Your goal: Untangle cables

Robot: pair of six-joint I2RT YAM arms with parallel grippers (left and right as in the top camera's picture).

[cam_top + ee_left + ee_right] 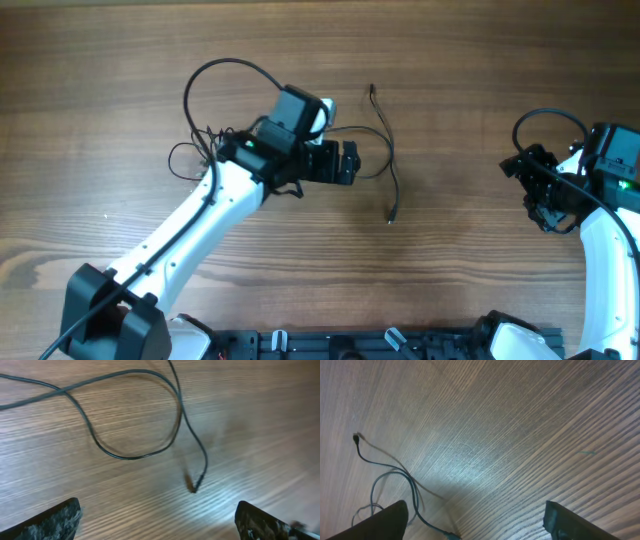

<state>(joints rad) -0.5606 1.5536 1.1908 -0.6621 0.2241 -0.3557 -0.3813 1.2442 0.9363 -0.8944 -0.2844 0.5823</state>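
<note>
The cables lie loose on the wooden table. In the overhead view one thin black strand (pixel 389 160) curves from a plug at the top down to another plug (pixel 391 218), and more thin loops (pixel 183 158) show left of the left arm. My left gripper (pixel 352 163) hovers open just left of the strand. In its wrist view, a cable loop (pixel 125 456) and a plug end (pixel 193 488) lie ahead of the gripper (pixel 160 527), apart from both fingers. My right gripper (pixel 527 195) stands open at the far right. Its gripper (pixel 475 525) holds nothing, with cable (pixel 412 487) by the left finger (pixel 375 522).
The left arm's own thicker black cable (pixel 215 72) arcs above its wrist, and the right arm's cable (pixel 545 115) loops over that arm. A black rail (pixel 380 345) runs along the front edge. The thin black strand and bare wood (pixel 470 90) separate the two grippers.
</note>
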